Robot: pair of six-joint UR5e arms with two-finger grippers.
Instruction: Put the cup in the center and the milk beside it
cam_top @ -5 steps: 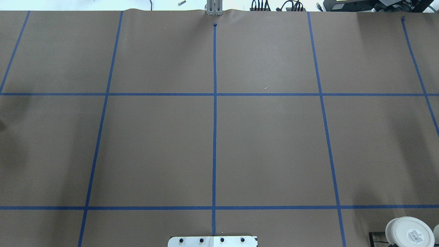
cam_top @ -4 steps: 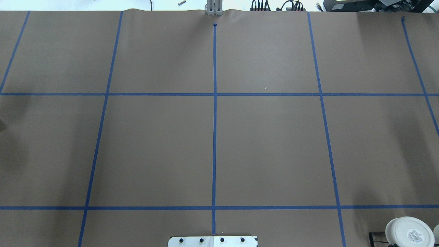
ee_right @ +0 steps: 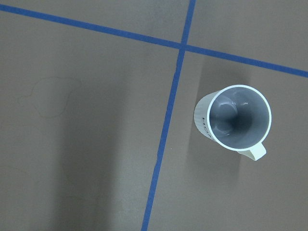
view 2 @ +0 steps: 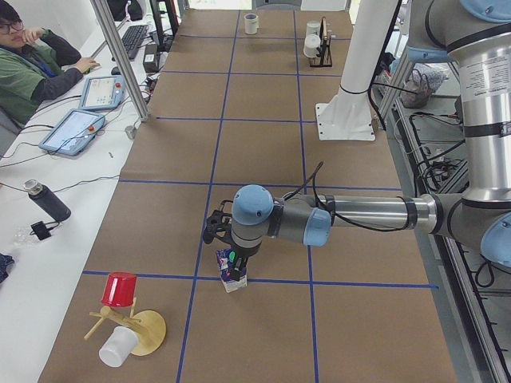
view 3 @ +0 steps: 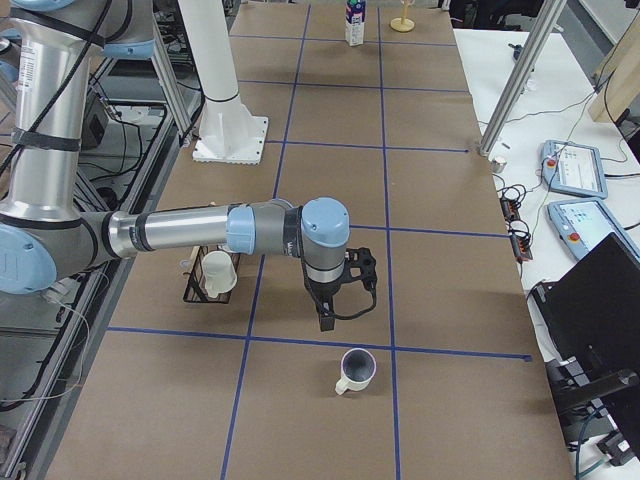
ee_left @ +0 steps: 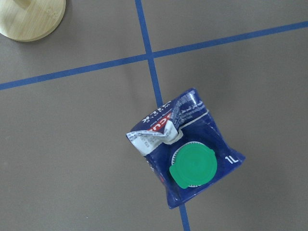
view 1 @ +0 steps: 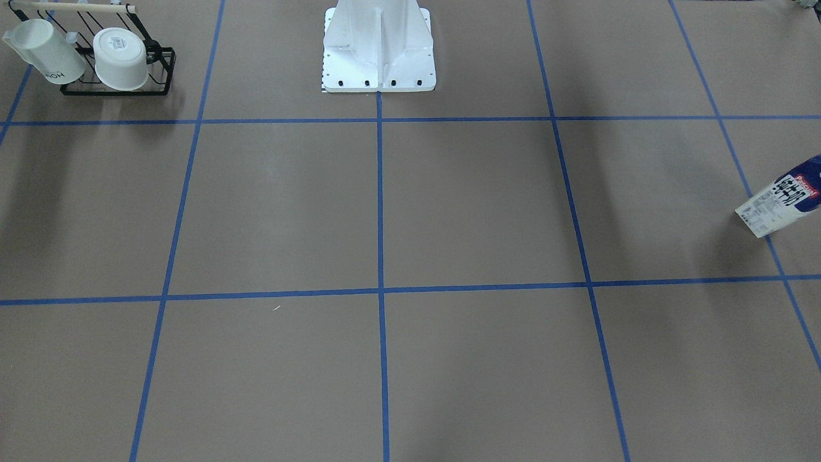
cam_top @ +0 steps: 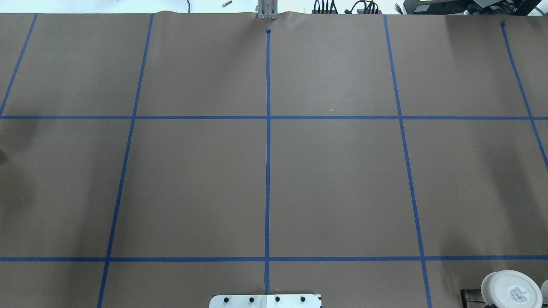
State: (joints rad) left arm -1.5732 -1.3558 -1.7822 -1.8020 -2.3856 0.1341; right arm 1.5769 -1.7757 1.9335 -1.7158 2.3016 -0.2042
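The cup (ee_right: 236,120), a white mug with a grey inside and a small handle, stands upright by a blue tape crossing. It also shows in the exterior right view (view 3: 357,370), near my right gripper (view 3: 326,318), which hangs above the table a little beyond it. The milk (ee_left: 187,154), dark blue with a green cap, stands on a blue line at the table's left end (view 2: 231,270) (view 1: 782,199). My left gripper (view 2: 227,246) hovers just over it. I cannot tell whether either gripper is open. The center (cam_top: 197,188) squares are bare brown.
A black rack holds a lettered white mug (view 1: 45,51) and a wider white cup (view 1: 120,59). The robot's white base plate (view 1: 378,70) sits midway along the table's long edge. A wooden stand (view 2: 144,331) with a red cup (view 2: 120,289) is near the milk. An operator (view 2: 32,64) sits alongside.
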